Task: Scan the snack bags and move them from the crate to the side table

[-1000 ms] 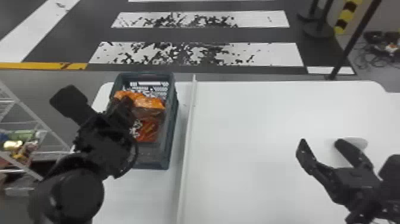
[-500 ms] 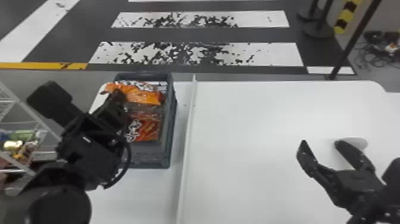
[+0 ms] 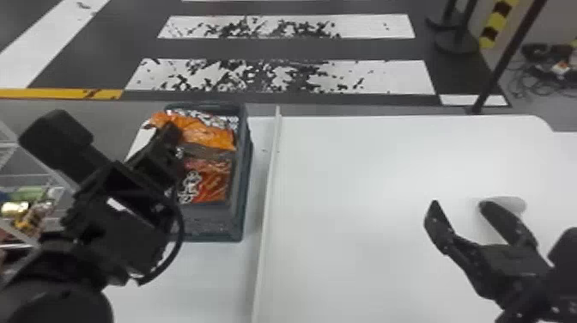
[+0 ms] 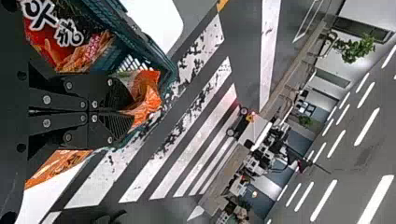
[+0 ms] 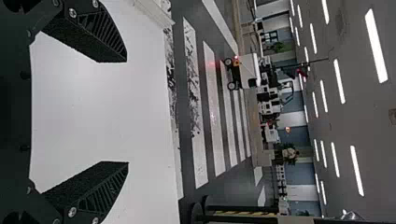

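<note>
Left gripper: in the head view, the left gripper (image 3: pixel 175 134) is seen side-on over the crate (image 3: pixel 206 223); how its jaws stand cannot be told from this angle.
Orange snack bag: the orange snack bag (image 3: pixel 210 135) is spread beside the left jaws, at the crate's far part.
Red snack bag: the red snack bag (image 3: pixel 214 182) is laid inside the crate, nearer the robot than the left jaws.
Right gripper: the right gripper (image 3: pixel 459 204) is placed over the white table (image 3: pixel 365 172), its fingers set wide.
Divider: a raised strip (image 3: pixel 267 206) is set on the table between the two pairs of jaws.
Left fingers: from the left wrist, detail left uncertain by the head view is given: the jaws are drawn nearly together, and the orange snack bag is pinched at their tips.
Crate side: its open mesh is shown near those tips, and the red snack bag's white lettering is seen beside the fingers.
Right fingers: from the right wrist, a broad gap is shown between the ribbed finger pads (image 5: pixel 105 35), with bare tabletop seen through it and nothing held.
Cart: a wheeled cart (image 5: pixel 247 72) is seen well beyond the right jaws, on the striped floor.
</note>
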You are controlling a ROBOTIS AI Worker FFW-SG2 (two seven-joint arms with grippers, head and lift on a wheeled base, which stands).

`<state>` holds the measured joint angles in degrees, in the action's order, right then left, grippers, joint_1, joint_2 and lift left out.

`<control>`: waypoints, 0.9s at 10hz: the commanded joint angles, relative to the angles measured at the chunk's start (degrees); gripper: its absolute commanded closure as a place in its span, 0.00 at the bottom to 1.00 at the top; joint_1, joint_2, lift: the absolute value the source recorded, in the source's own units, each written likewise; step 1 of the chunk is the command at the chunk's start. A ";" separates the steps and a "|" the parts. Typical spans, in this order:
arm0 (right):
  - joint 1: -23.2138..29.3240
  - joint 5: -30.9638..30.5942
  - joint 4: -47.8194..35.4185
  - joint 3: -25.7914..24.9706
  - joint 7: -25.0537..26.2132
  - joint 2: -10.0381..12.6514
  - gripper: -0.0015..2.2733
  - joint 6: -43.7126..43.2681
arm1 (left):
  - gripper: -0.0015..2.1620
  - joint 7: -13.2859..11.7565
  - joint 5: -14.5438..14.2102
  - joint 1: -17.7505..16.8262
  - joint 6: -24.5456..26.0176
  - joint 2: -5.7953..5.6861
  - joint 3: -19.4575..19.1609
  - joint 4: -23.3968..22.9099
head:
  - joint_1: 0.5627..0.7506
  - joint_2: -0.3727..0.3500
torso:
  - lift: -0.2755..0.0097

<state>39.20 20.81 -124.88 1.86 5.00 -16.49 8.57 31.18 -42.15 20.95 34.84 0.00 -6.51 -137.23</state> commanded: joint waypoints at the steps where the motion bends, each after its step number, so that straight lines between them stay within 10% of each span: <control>1: 0.17 0.02 -0.10 -0.01 0.01 0.05 0.06 0.00 | 0.95 0.28 1.02 0.41 0.28 0.15 0.79 -2.17 | 0.70 0.59 | 0.66; 9: 0.00 0.37 -0.18 -1.68 0.10 0.58 0.06 -0.17 | 0.95 -3.05 1.37 1.29 12.06 0.15 3.87 -13.24 | 0.70 0.45 | 0.66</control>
<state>39.20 21.17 -125.06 0.20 5.10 -15.96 8.42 28.12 -40.88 22.14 45.88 0.00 -2.99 -149.67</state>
